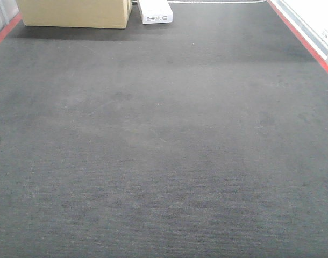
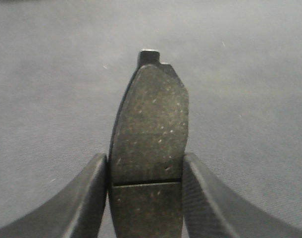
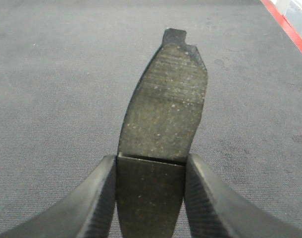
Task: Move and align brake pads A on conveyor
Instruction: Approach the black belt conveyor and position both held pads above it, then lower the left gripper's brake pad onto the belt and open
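**Each arm grips one brake pad over the conveyor**

The left fingers [image 2: 89, 198] are clenched on a brake pad [image 2: 151, 124], pressing its long edges at the centre groove, friction face toward the camera and tabbed end pointing away. The right fingers [image 3: 213, 198] clamp a second brake pad [image 3: 166, 109] the same way. Behind both pads lies the dark conveyor [image 1: 164, 150]. A red edge strip [image 1: 304, 40] runs along its right side. At its far end stand a cardboard box [image 1: 72, 12] and a white box [image 1: 155, 12].

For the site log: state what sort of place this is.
Probably a factory line: a wide dark conveyor with red edge strips, a cardboard box at its far end, and brake pads.
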### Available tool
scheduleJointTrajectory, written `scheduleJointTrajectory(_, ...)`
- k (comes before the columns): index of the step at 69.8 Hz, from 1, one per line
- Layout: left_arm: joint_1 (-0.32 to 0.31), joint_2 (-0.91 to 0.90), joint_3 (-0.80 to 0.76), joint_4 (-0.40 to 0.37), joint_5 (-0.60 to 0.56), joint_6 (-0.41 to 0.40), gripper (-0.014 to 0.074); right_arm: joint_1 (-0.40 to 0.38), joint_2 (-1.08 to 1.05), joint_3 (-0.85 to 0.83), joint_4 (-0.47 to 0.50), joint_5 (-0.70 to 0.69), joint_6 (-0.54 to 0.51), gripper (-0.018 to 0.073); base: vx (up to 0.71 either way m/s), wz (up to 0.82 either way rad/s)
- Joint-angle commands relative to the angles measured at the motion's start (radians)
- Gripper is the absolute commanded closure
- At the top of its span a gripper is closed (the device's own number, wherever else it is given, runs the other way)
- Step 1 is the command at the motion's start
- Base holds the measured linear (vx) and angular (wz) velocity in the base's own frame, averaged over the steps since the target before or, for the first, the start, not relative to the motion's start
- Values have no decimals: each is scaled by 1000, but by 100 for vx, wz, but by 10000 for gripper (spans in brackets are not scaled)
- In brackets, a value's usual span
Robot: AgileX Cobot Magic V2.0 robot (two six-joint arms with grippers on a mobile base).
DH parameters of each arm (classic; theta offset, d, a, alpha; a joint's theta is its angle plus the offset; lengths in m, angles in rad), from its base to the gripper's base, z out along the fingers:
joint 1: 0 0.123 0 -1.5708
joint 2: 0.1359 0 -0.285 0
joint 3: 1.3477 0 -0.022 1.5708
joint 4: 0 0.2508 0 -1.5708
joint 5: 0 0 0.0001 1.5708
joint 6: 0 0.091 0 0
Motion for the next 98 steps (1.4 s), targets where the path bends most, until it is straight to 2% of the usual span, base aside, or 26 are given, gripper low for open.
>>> scheduleJointTrajectory(1,-4,122,-105,-122,-69,114,488,-7,6,-32,1,-86,-8,563,0,0)
scheduleJointTrajectory(9,-39,260,-194,-205,-39,237,486,-7,6,-32,1,-86,-8,563,0,0)
scheduleJointTrajectory(14,-78,345,-251,-226,-7,275,485,-7,6,-32,1,-86,-8,563,0,0)
scheduleJointTrajectory(20,-132,446,-316,-219,34,297,485,-7,6,-32,1,-86,-8,563,0,0)
scheduleJointTrajectory(31,-228,605,-419,-159,100,279,482,-7,6,-32,1,-86,-8,563,0,0)
scheduleJointTrajectory(36,-267,675,-465,-95,125,204,482,-7,6,-32,1,-86,-8,563,0,0)
scheduleJointTrajectory(41,-298,739,-511,8,147,78,482,-7,6,-32,1,-86,-8,563,0,0)
scheduleJointTrajectory(47,-322,810,-569,163,198,-154,482,-7,6,-32,1,-86,-8,563,0,0)
scheduleJointTrajectory(52,-331,866,-621,252,253,-371,482,-7,6,-32,1,-86,-8,563,0,0)
scheduleJointTrajectory(58,-331,929,-672,303,287,-586,482,-7,6,-32,1,-86,-8,563,0,0)
scheduleJointTrajectory(62,-331,966,-694,303,281,-680,480,-7,6,-32,1,-86,-8,563,0,0)
scheduleJointTrajectory(66,-331,999,-709,302,265,-726,477,-7,6,-32,1,-86,-8,563,0,0)
scheduleJointTrajectory(75,-331,1060,-717,302,233,-775,470,-7,6,-32,1,-86,-8,563,0,0)
scheduleJointTrajectory(98,-331,1145,-717,299,234,-782,440,-7,6,-32,1,-86,-8,563,0,0)
